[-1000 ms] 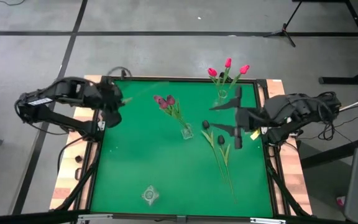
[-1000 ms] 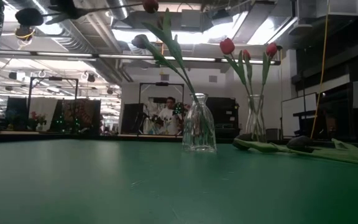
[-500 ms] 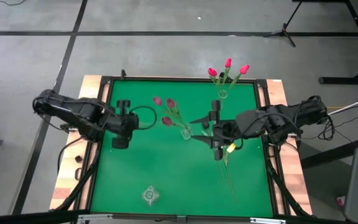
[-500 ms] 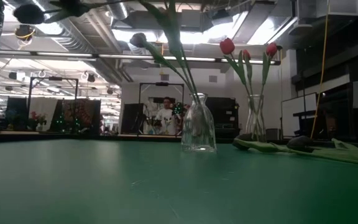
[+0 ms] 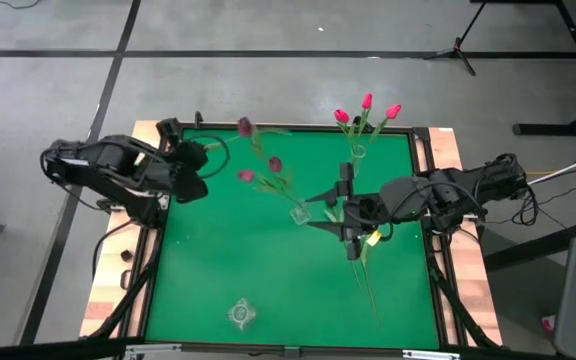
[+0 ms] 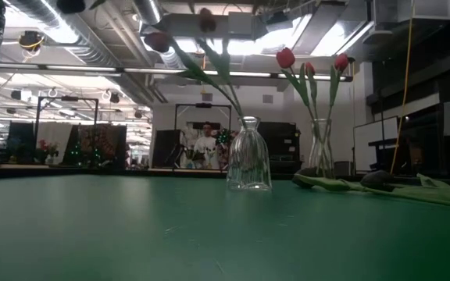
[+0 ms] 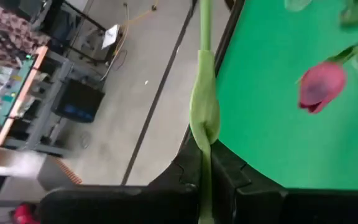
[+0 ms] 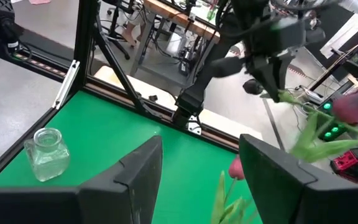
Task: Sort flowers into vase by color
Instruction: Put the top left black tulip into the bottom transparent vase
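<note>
My left gripper is over the table's far left edge, shut on a tulip's green stem. That tulip's mauve head is blurred above the far edge. Two mauve tulips stand by their stems in a clear vase at mid-table. Three pink-red tulips stand in a second vase at the far edge. My right gripper hangs open just right of the mid-table vase, above long-stemmed flowers lying on the mat. Their dark heads show in the low view. My left gripper pinches the tulip's thin stem between its two fingers, below a leaf. The stem runs out ahead of the fingers, roughly along them. The flower is lifted clear of the table, its head out toward the table's right.
An empty small glass vase stands near the front edge, also in the right wrist view. The green mat lies bare between it and the mid-table vase. A black frame borders the table.
My left gripper swung toward the near edge, then back toward the far left edge, turning as it went; the held tulip's head now points over the far edge. My right gripper moved toward the table's left, up to the mid-table vase, then stayed there, still open.
</note>
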### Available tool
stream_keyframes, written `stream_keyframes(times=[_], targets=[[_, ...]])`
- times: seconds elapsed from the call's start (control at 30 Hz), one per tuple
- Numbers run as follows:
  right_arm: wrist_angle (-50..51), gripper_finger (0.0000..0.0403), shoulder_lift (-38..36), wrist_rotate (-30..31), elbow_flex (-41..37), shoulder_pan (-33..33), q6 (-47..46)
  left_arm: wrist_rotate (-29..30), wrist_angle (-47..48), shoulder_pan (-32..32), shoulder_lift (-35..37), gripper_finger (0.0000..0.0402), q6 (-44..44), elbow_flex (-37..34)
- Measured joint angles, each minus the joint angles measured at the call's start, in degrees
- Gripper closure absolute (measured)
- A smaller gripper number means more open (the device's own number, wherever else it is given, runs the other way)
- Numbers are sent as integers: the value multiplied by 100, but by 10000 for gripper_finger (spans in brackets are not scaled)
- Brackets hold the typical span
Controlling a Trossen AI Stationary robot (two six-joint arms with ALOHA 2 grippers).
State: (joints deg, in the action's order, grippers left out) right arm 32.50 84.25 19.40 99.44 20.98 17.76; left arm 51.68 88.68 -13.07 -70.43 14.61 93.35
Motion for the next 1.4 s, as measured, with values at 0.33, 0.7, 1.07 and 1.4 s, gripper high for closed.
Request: stream_keyframes(times=[0.33, 0.7, 1.07, 1.4], targets=[[13, 189, 0, -2, 0, 1, -14, -769, -221, -128, -241, 396, -130, 52], [209, 189, 0, 0, 0, 1, -13, -825, -517, -128, -390, 396, -194, 50], [209, 189, -7, 0, 0, 1, -13, -1286, -2235, -137, -365, 396, -965, 48], [490, 189, -7, 54, 0, 1, -15, -1306, -2813, -126, -387, 396, -1222, 48]])
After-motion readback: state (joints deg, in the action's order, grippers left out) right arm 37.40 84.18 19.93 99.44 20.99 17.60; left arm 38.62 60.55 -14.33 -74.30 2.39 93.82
